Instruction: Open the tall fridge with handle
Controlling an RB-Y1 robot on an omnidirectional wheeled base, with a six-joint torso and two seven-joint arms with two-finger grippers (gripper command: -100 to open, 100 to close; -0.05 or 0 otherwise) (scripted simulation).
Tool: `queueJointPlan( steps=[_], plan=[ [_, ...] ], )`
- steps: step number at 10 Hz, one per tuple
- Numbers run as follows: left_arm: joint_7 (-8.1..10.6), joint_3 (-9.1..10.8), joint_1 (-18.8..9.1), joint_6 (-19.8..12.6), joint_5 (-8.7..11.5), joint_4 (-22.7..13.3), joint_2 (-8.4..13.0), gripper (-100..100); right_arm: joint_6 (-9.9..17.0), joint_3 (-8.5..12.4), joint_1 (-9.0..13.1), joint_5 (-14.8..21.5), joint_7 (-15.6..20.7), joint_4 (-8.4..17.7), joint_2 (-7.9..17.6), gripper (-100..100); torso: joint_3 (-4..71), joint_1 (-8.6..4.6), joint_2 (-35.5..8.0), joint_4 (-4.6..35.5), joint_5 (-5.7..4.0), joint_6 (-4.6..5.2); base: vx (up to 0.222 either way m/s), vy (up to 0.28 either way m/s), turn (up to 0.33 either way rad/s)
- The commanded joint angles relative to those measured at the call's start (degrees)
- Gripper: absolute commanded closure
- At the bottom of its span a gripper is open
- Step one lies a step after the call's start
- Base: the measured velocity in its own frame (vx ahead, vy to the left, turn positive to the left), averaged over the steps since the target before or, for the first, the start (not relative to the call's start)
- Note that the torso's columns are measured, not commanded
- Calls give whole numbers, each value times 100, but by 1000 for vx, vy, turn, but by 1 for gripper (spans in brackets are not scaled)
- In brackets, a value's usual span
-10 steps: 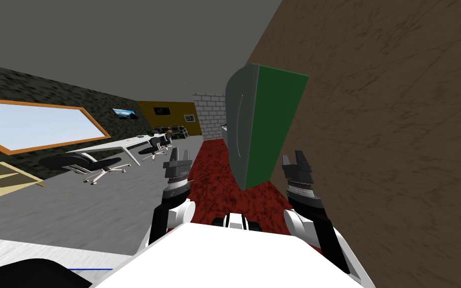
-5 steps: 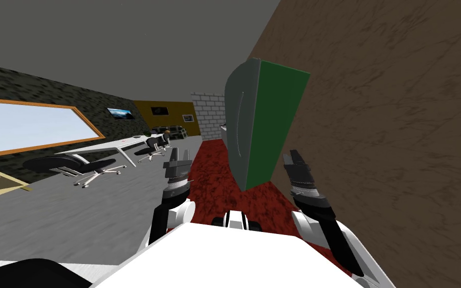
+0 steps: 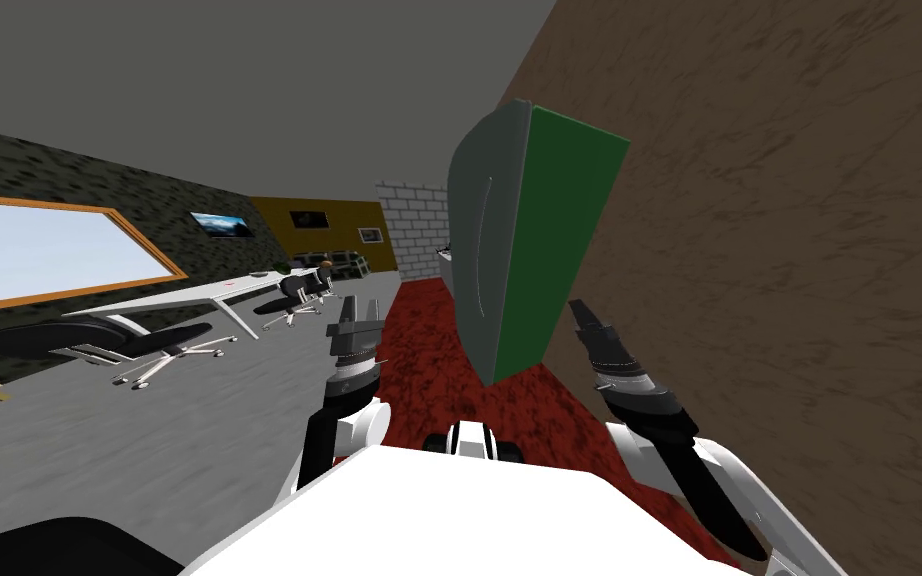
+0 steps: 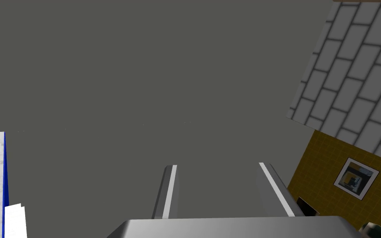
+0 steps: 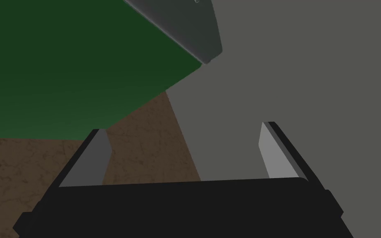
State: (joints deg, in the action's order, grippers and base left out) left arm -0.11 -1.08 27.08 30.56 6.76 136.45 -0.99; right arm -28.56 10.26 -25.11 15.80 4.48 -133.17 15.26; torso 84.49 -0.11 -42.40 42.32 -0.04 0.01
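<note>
Standing upright against the brown wall (image 3: 799,250), the fridge (image 3: 549,240) rises at about 12 o'clock in the head view, beyond both grippers and well apart from them. Its grey door (image 3: 469,290) faces toward 9 o'clock, into the room, while its green side (image 3: 559,200) faces the robot. The handle (image 3: 484,245) is a thin pale bar that runs along the door's height, so its long axis is near vertical.

The right gripper (image 3: 586,318) hangs low beside the wall, with the fridge at about 11 o'clock from it. Its fingers (image 5: 98,157) stand spread wide with nothing between them, and they point up at the green side and the door's far edge, not at the handle. The left gripper (image 3: 354,318) is held up at about 8 o'clock from the handle, likewise spread and empty.

The right arm looks nearer to the fridge's body, yet the handle sits round the front corner from it. A reach would probably have to swing toward 10 o'clock and rise, with the fingers turned to close across the upright bar.
</note>
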Motion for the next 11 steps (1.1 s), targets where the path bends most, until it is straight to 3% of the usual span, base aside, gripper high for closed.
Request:
queueJointPlan(
  steps=[1, 2, 3, 5, 6, 7, 8, 11],
  plan=[
    [0, 0, 0, 0, 0, 0, 0, 0, -57, 225, 31, 383, 127, -39, 313, -100, 8, 9, 14, -4, 3, 0, 68, 45, -37],
    [0, 0, 0, 0, 0, 0, 0, 0, -100, 381, 52, 594, 214, -67, 519, -100, 10, 10, 14, -5, 3, -2, 55, 51, -62],
    [0, 0, 0, 0, 0, 0, 0, 0, -100, 381, 52, 641, 214, -67, 519, -100, 8, 13, 11, -4, 4, 0, 42, 48, -30],
    [0, 0, 0, 0, 0, 0, 0, 0, -191, 707, 96, 1039, 398, -128, 906, -100, 7, 14, 12, -3, 4, 0, 76, 67, -86],
    [0, 0, 1, 0, 0, 0, 0, 0, -191, 707, 96, 1180, 398, -128, 934, -100, 14, 17, 22, -7, 5, 0, 68, 66, -33],
    [0, 0, 0, 0, 0, 0, 0, 0, -239, 876, 120, 1373, 492, -159, 1143, -100, 10, 13, 14, -5, 4, -3, 71, 77, -58],
    [0, 0, 0, 0, 0, 0, 0, 0, -239, 876, 120, 1456, 492, -159, 1143, -100, 8, 14, 12, -4, 4, 0, 58, 57, -34],
    [0, 0, 0, 0, 0, 0, 0, 0, -340, 1218, 174, 1954, 684, -218, 1566, -100, 5, 7, 7, -3, 2, -1, 56, 58, -53]
  ],
)
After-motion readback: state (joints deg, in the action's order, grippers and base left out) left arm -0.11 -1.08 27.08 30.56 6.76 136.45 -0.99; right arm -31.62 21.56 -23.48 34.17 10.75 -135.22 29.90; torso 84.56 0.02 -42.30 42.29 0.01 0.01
